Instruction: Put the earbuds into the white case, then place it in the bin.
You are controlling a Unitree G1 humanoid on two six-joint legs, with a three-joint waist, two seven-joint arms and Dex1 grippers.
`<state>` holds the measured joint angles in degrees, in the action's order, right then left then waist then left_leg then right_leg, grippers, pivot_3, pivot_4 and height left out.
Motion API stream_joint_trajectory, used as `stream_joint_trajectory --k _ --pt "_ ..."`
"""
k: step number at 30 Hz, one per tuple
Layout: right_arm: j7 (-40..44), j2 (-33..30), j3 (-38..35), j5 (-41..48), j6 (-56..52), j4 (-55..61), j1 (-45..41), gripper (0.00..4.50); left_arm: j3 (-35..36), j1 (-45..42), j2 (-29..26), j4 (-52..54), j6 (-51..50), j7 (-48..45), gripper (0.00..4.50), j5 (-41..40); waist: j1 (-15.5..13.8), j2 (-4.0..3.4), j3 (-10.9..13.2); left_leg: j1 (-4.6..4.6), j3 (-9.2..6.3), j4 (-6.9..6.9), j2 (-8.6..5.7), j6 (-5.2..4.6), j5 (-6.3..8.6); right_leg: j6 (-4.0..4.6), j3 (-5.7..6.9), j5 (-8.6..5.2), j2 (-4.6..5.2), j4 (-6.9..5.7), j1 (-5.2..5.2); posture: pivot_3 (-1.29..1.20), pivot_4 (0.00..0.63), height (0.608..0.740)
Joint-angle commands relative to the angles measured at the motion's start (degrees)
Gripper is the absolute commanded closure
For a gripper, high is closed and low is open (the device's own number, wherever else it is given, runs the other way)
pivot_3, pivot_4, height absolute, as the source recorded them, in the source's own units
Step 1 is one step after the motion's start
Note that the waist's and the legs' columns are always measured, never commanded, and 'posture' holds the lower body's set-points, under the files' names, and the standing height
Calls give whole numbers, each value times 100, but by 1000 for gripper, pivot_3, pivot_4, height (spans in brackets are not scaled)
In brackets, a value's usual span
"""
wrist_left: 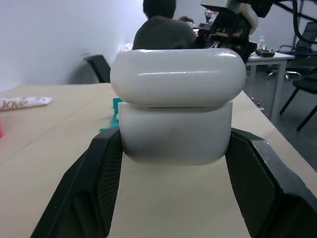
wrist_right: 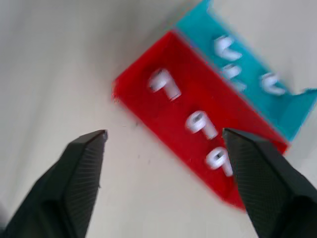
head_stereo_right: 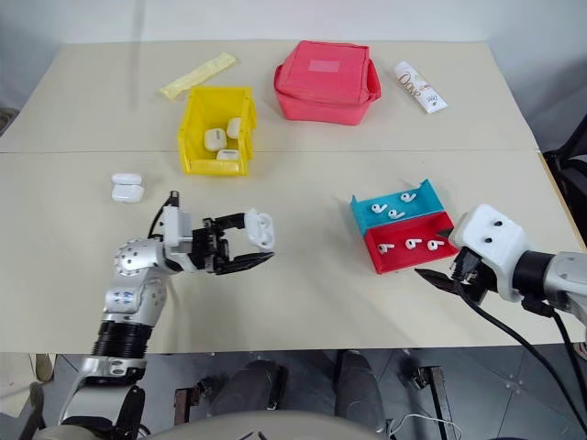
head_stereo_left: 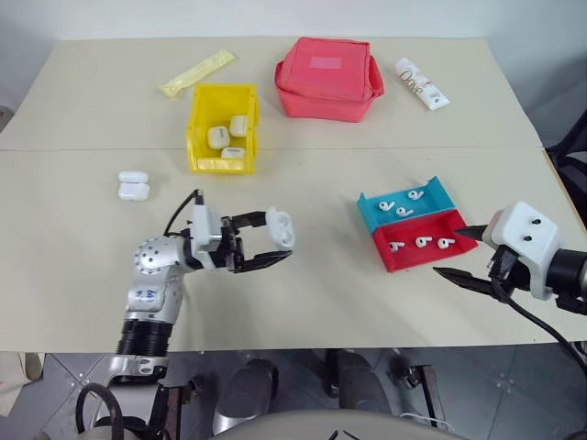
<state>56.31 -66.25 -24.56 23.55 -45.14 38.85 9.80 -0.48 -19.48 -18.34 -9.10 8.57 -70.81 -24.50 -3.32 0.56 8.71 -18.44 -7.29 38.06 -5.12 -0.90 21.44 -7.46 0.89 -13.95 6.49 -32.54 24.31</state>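
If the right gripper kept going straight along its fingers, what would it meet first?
Likely the red half of the teal-and-red tray and the earbuds in it: the right gripper, open, aims down at it. Depth is uncertain.

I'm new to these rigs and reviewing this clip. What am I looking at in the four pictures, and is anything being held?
A two-armed robot works at a table. The two wide pictures come from its head camera; the other two look along each wrist's black fingers. The left gripper is shut on a white case with its lid ajar. The right gripper is open and holds nothing, near a teal-and-red tray holding six earbuds. Also on the table: a yellow bin with three cases, an open spare case, a red pouch, a yellow packet and a white tube.
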Motion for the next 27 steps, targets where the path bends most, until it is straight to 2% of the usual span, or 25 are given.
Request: stream_joint_trajectory --k 1,3,7,12,15,20,25,27 --pt "-53 -148 -143 89 -326 150 -172 751 -95 -33 104 172 105 126 1744 8 0 1 -1 0 0 0 1 0 0 0 0 3 -1 4 -2 0 150 740" --pt "-12 -268 -6 60 -330 91 -293 1168 -170 14 140 242 118 118 1744 -11 0 -1 0 0 1 0 -1 -3 1 -2 -1 4 0 7 -3 0 150 740" --pt "155 -654 573 106 -473 -151 -700 1168 -278 114 187 381 88 110 1744 -59 11 -1 0 0 2 -1 0 -3 1 -2 0 4 0 8 -2 0 150 740" --pt "338 -909 1627 -246 53 -689 -1596 1168 -388 280 224 603 86 194 1744 -58 21 -8 4 -1 4 -1 -2 -4 0 -5 0 6 1 12 -2 0 150 740" --pt "559 -832 2408 -630 525 -1169 -2279 1730 -485 434 247 816 48 231 1744 -92 25 -11 3 -2 5 -2 -1 -5 0 -5 0 7 0 15 -2 0 150 740" --pt "1076 -546 3632 -1480 1283 -2116 -3453 1730 -570 584 219 988 59 298 1744 -96 36 -16 6 -3 6 -3 -3 -6 0 -7 0 9 -2 18 1 0 150 740" --pt "1527 -256 4239 -2026 1724 -2791 -4076 1730 -585 676 146 1059 80 276 1744 -95 48 -18 7 -3 9 -3 -2 -5 0 -6 -2 9 -4 15 4 0 150 740" --pt "1630 -151 4353 -2195 1876 -2981 -4212 2112 -585 715 122 1121 76 278 1744 -103 38 -20 6 -5 8 -2 -4 -5 -1 -6 -2 9 -3 14 5 0 150 740"
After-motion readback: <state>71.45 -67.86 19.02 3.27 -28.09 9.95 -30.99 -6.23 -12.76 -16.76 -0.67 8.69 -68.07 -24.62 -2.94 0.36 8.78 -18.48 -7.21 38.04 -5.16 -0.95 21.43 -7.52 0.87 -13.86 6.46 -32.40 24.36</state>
